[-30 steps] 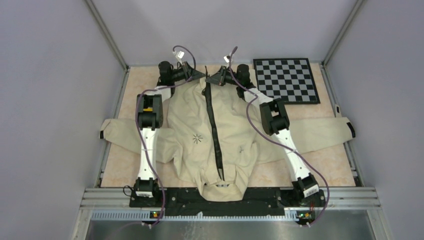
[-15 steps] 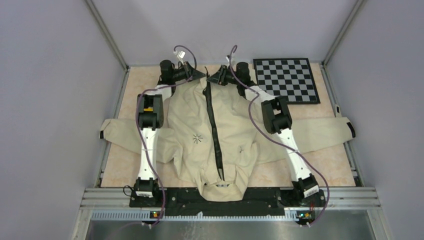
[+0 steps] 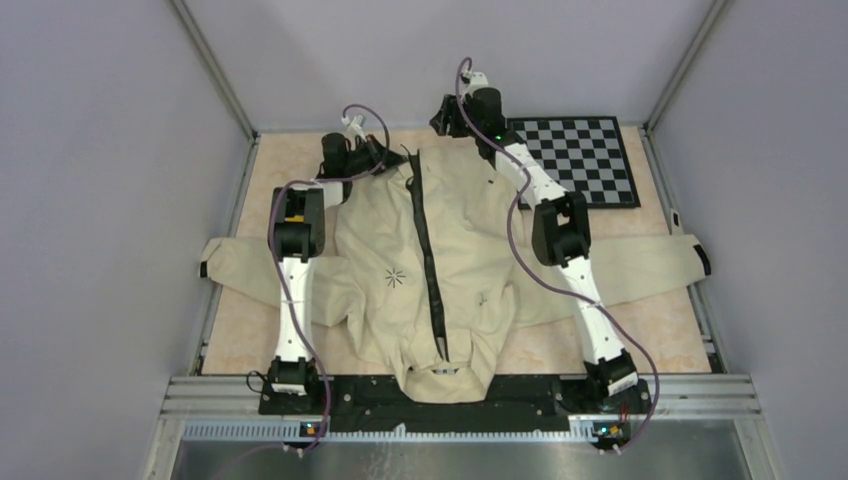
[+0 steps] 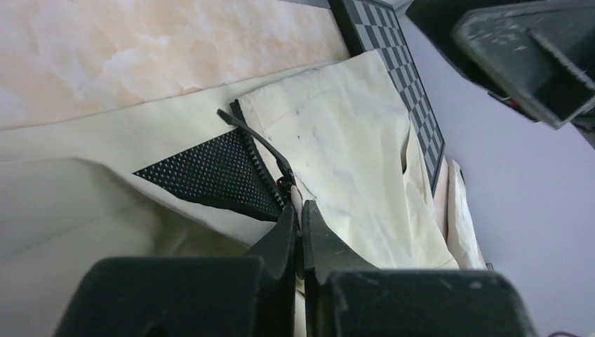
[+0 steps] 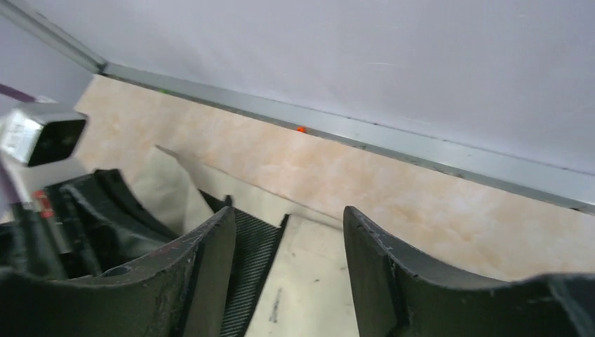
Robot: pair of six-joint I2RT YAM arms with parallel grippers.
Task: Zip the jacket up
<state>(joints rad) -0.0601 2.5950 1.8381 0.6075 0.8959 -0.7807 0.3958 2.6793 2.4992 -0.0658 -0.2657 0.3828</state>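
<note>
Clenched tight, the left gripper [image 4: 298, 217] has its two black plastic fingers pressed flat together on the hem edge of the large cream long-sleeved fabric jacket [image 3: 470, 240], right beside the foot of the black front zipper [image 3: 428, 250]. The right gripper [image 5: 288, 214] hangs above the far edge of the table, its curved jaws parted with nothing between them.

The jacket lies front-up and spread on the peach marbled table top [image 3: 245, 335]. Its hem is at the far side and its collar at the near rail between the arm bases. The sleeves stretch out to either side and end in dark cuff edges [image 3: 702, 258].

By my reading the zipping is barely begun. At the hem the two fronts part in a wedge that shows a triangle of black dotted mesh lining [image 4: 210, 175], so the bottom ends do not look joined. Whether the slider sits there is too small to tell. Joining the ends and running the slider toward the collar seem left to do.

The cloth is matte and soft, rumpled near the collar. The zipper is a narrow dark ribbed strip, and a small black starburst logo [image 3: 396, 277] marks the chest. A flat black-and-grey checkerboard panel [image 3: 572, 160] lies just beside the hem's right corner.
</note>
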